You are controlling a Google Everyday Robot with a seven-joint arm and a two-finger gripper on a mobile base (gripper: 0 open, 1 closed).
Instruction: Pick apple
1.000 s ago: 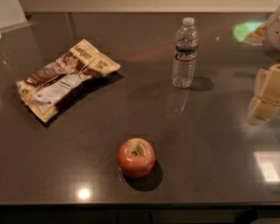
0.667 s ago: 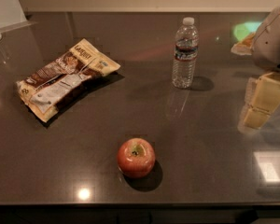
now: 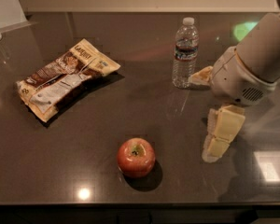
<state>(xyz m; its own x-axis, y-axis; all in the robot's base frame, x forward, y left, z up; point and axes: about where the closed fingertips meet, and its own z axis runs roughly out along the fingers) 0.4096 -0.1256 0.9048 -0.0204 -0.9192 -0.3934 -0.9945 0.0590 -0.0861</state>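
The apple sat stem-up toward the 6 o'clock edge of the dark table, free on all sides. I judged it firm and fairly light for its size, but glossy and round enough to roll or slip from a shallow pinch. The widest part, taken from above across opposite sides, looked like the place to hold it. My gripper hung low over the table at about 3 o'clock from the apple, near but apart from it. It was open. Against a second earlier, it had come in from the right edge and nearer the apple. The apple, the water bottle at 1 o'clock and the snack bag at 10 o'clock had not shifted.
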